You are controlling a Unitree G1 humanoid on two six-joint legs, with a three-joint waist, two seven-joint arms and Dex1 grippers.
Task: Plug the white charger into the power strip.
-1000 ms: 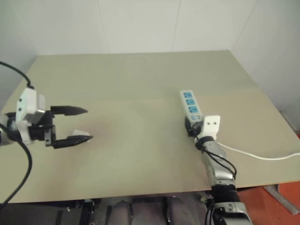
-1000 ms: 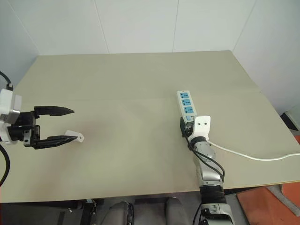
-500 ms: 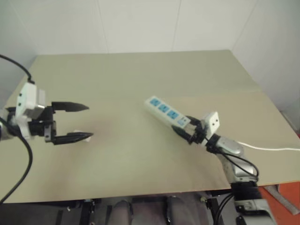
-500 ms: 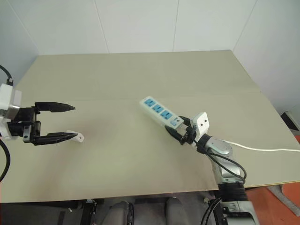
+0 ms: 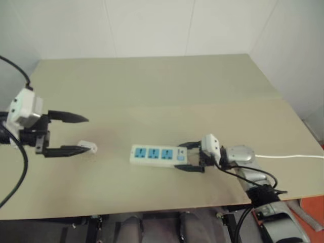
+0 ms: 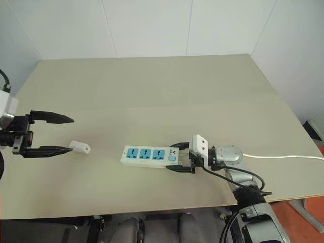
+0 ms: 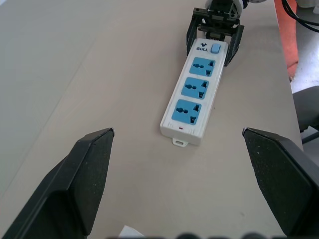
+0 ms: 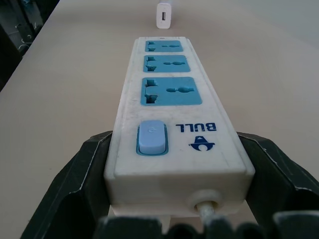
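Observation:
The power strip [image 5: 158,154], a white bar with three blue sockets, lies crosswise on the table near its front edge. My right gripper [image 5: 185,157] is shut on its switch end [image 8: 151,138], one black finger [image 8: 89,172] on each side. Its thin white cord [image 5: 288,156] trails off to the right. The white charger [image 6: 80,147] lies flat on the table at the left, in line with the strip's free end [image 8: 163,15]. My left gripper [image 5: 88,134] hovers open at the far left, its nearer fingertip well above the charger, nothing between the fingers [image 7: 84,164].
The beige table [image 5: 152,81] stretches bare toward white walls at the back. Its front edge [image 5: 152,208] runs just below the strip. Past the right corner there is orange floor [image 5: 311,212].
My right gripper has swung the power strip round from pointing away to lying crosswise, and drawn it left toward the front edge. The left gripper has stayed almost still and open.

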